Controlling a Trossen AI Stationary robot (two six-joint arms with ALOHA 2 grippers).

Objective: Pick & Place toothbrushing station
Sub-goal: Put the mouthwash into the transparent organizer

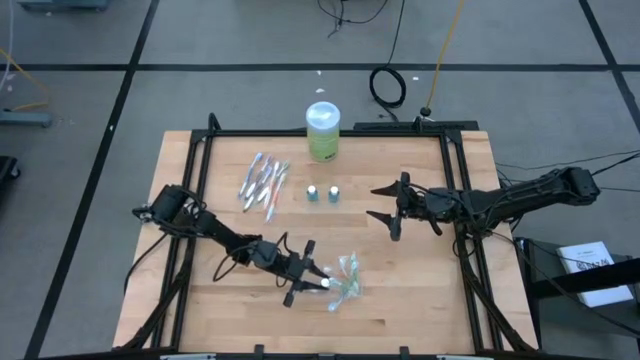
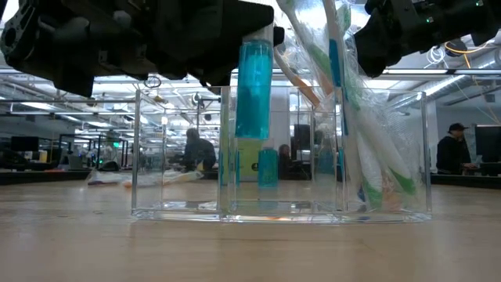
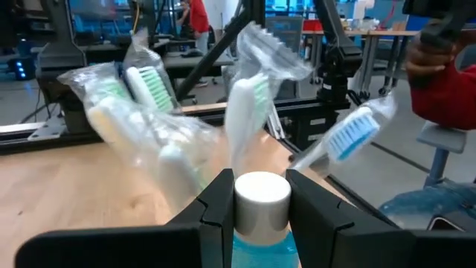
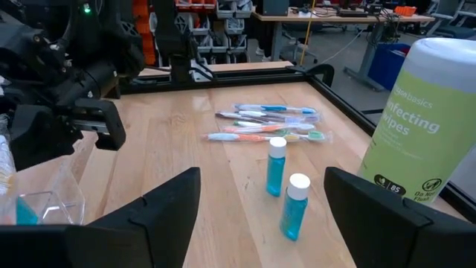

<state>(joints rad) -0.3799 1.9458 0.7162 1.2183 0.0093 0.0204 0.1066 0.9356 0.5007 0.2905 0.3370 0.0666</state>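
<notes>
Left end effector (image 1: pixel 308 283) is reaching over the front-centre of the desk (image 1: pixel 420 300), its fingers (image 3: pixel 216 205) clamped on a blue tube with a white cap (image 3: pixel 261 216). In the low view that tube (image 2: pixel 254 88) is hanging upright with its lower part inside the clear plastic organizer (image 2: pixel 282 160), in one of its middle compartments (whether it is touching the rim, I cannot tell).

The organizer (image 1: pixel 343 283) is sitting just beside the left end effector. Wrapped toothbrushes (image 2: pixel 368 149) are leaning in its end compartment, bristle heads up; green and blue heads are showing in the left wrist view (image 3: pixel 152 85).

Further back, left of centre, a loose bundle of toothbrushes (image 1: pixel 264 184) is lying flat on the desk. Just beside it, two more blue tubes (image 1: pixel 322 192) are standing upright, near each other but apart. Behind them a green wipes canister (image 1: pixel 322 131) is standing at the back edge.

Right end effector (image 1: pixel 388 202) is hovering over the right-centre of the desk, jaws spread wide, gripping nothing. Its wrist view is looking toward the two standing tubes (image 4: pixel 286 186).

A person (image 2: pixel 452 149) is visible in the room behind.
</notes>
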